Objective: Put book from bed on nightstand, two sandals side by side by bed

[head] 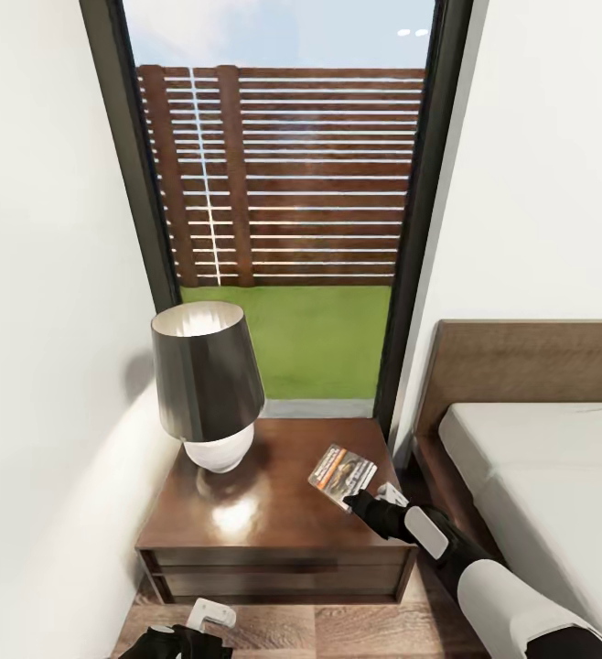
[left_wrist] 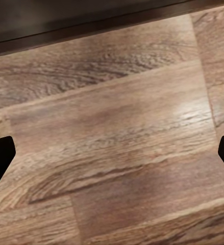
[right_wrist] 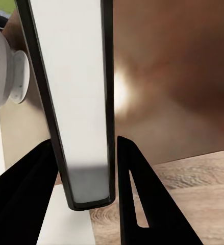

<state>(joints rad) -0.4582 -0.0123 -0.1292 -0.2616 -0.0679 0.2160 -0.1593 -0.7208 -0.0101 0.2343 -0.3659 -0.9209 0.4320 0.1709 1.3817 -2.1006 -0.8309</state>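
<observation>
Fingers point(head: 360, 501) w/ book point(head: 341, 473), lamp point(head: 206, 384) nearby

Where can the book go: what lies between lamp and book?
Only bare glossy nightstand top, in the head view, between lamp and book, held in the right hand.

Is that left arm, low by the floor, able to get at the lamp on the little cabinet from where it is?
Probably not without rising first. The left gripper hangs open above the floor, below the nightstand top, so the cabinet's front stands between it and the lamp. Above the top, nothing blocks that side.
</observation>
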